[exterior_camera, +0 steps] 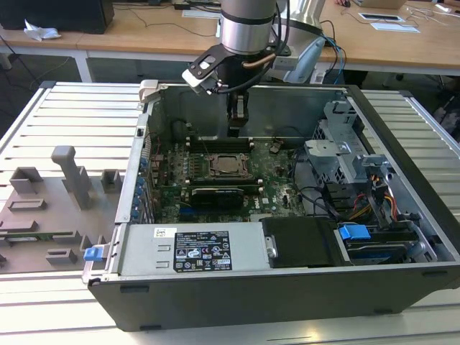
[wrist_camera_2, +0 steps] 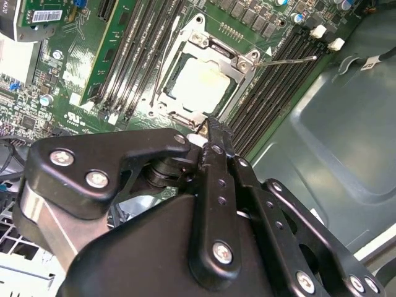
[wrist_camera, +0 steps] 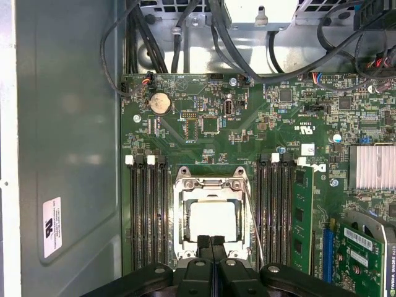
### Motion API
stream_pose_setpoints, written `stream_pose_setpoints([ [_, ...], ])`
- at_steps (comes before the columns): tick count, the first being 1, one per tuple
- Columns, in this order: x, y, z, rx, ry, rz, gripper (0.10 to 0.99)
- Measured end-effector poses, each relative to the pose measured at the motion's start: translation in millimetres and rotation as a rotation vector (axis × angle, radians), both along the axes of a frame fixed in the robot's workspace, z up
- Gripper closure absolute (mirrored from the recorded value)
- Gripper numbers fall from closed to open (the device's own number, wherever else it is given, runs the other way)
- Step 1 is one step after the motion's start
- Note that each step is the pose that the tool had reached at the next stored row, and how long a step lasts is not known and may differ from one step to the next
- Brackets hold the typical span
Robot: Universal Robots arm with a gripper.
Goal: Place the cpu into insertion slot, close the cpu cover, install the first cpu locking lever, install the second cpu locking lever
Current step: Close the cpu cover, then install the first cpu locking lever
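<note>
The cpu (wrist_camera: 212, 221) lies pale and flat in the insertion slot (wrist_camera: 211, 185) on the green board, seen too in the second wrist view, cpu (wrist_camera_2: 199, 81). The silver cpu cover (wrist_camera_2: 238, 62) lies down flat around it as a frame. A thin wire locking lever (wrist_camera_2: 286, 60) sticks out sideways over the black memory slots; in the first wrist view this locking lever (wrist_camera: 254, 226) runs slanted beside the socket. My gripper (wrist_camera: 210, 242) hangs just above the socket's edge, fingers pressed together with nothing between them. In the exterior view the gripper (exterior_camera: 236, 129) hovers over the insertion slot (exterior_camera: 226, 165).
The open computer case (exterior_camera: 402, 136) surrounds the board with grey metal walls. Black memory slots (wrist_camera: 146, 210) flank the socket on both sides. Cables (wrist_camera: 185, 37) and a drive cage (exterior_camera: 338, 154) lie beyond the board. A graphics card (exterior_camera: 215, 195) sits near the socket.
</note>
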State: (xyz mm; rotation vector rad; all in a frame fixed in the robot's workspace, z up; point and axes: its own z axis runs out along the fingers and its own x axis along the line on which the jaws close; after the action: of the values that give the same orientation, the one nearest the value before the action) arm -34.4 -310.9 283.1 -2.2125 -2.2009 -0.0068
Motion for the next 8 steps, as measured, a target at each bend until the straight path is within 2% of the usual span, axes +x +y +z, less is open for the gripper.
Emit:
stream_pose_setpoints([
  [5, 0.2, 0.0, 0.1, 0.0, 0.0004, 0.001, 0.98],
  [8, 0.2, 0.0, 0.1, 0.0, 0.0004, 0.033, 0.98],
])
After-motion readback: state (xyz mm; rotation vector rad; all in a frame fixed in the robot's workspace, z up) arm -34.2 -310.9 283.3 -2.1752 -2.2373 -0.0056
